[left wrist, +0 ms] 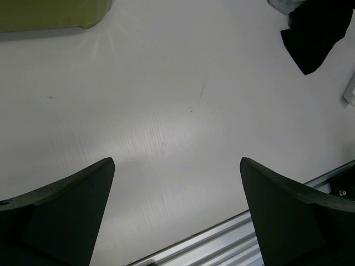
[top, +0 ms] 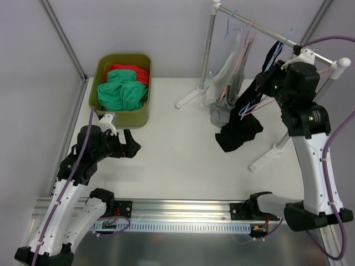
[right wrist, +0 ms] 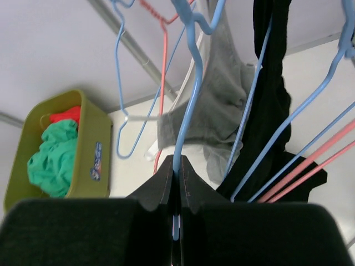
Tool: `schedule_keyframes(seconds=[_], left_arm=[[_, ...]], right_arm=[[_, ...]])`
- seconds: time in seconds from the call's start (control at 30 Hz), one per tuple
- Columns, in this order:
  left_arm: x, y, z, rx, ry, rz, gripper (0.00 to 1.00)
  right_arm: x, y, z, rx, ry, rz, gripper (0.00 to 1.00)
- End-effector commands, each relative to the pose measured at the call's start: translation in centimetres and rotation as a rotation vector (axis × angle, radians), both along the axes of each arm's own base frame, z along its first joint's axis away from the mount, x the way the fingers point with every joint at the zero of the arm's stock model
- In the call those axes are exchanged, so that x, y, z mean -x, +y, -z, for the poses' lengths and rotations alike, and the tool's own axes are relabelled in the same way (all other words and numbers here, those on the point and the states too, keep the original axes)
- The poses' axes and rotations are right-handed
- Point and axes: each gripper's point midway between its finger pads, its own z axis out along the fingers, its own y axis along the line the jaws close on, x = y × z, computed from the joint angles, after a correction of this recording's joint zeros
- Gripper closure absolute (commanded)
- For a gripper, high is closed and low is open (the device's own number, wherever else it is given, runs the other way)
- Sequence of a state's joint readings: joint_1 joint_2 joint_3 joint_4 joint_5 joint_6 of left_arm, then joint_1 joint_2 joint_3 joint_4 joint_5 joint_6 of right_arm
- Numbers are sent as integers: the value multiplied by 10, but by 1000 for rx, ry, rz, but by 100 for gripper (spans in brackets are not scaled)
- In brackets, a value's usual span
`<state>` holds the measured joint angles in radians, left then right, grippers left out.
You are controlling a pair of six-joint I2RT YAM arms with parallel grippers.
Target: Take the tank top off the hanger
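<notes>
The task is barely begun: the black tank top (top: pixel 244 124) hangs from the rack (top: pixel 266 33) near the tabletop's (top: pixel 177 160) far right corner, hem slumped on the surface. The right gripper (right wrist: pixel 176 166) is pinched tight on a blue hanger (right wrist: pixel 191 83) beside it. The left gripper (top: pixel 130 145) hovers, fingers wide apart, near the left edge.

White table (top: pixel 177 155), matte, evenly lit. Pale grey walls (top: pixel 150 27), far and left. Slanted metal post (top: pixel 62 34), far left. Aluminium rail (top: pixel 183 209), near edge.

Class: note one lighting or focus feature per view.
Top external: even light, no hard shadows on the white table. Left wrist: pale glare patch between the left gripper's dark fingers. Right wrist: right gripper's black fingers fill the foreground, featureless; blue wire hanger crisp.
</notes>
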<state>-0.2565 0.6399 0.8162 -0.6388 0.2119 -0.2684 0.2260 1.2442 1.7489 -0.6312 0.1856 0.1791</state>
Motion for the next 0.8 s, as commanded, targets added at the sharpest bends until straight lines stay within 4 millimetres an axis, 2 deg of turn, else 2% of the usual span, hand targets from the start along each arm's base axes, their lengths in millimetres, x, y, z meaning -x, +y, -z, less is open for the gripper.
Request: schedule_keyframes(seconds=[0.0, 0.03, 0.07, 0.1, 0.17, 0.33, 0.37, 0.4, 0.43, 0.47, 0.5, 0.53, 0.57, 0.6, 0.67, 0.77], left_arm=[[1, -11, -16, 29, -58, 69, 1], [2, -12, -18, 34, -64, 79, 1], [5, -17, -24, 50, -75, 109, 1], [7, -19, -27, 57, -85, 122, 1], [10, -22, -35, 70, -104, 147, 1], [16, -37, -77, 136, -176, 235, 2], [15, -39, -97, 152, -221, 247, 1], [15, -45, -107, 176, -223, 271, 1], [15, -48, -118, 194, -237, 285, 1], [13, -53, -142, 225, -289, 304, 1], [20, -62, -157, 287, -296, 349, 1], [22, -68, -170, 323, -325, 379, 1], [24, -73, -183, 360, -356, 407, 1], [22, -81, -206, 416, -423, 434, 1], [29, -96, -226, 459, -480, 503, 1], [26, -127, -247, 467, -540, 564, 1]], right_arm=[[38, 16, -19, -40, -105, -137, 100], [47, 18, -17, -34, -108, -163, 100], [58, 30, -13, -48, -104, -238, 100], [76, 31, -16, -52, -127, -271, 100], [94, 40, -1, -54, -89, -351, 100], [154, 62, 12, -75, -82, -563, 100], [169, 73, 22, -90, -52, -658, 100], [182, 79, 25, -94, -51, -718, 100], [208, 87, 22, -106, -78, -816, 100], [218, 89, 30, -116, -68, -854, 100], [230, 91, 31, -120, -83, -889, 100], [255, 93, 28, -123, -123, -951, 100], [265, 94, 29, -124, -134, -978, 100], [277, 94, 28, -123, -154, -1010, 100], [310, 97, 21, -132, -197, -1110, 100], [345, 98, 9, -135, -221, -1206, 100]])
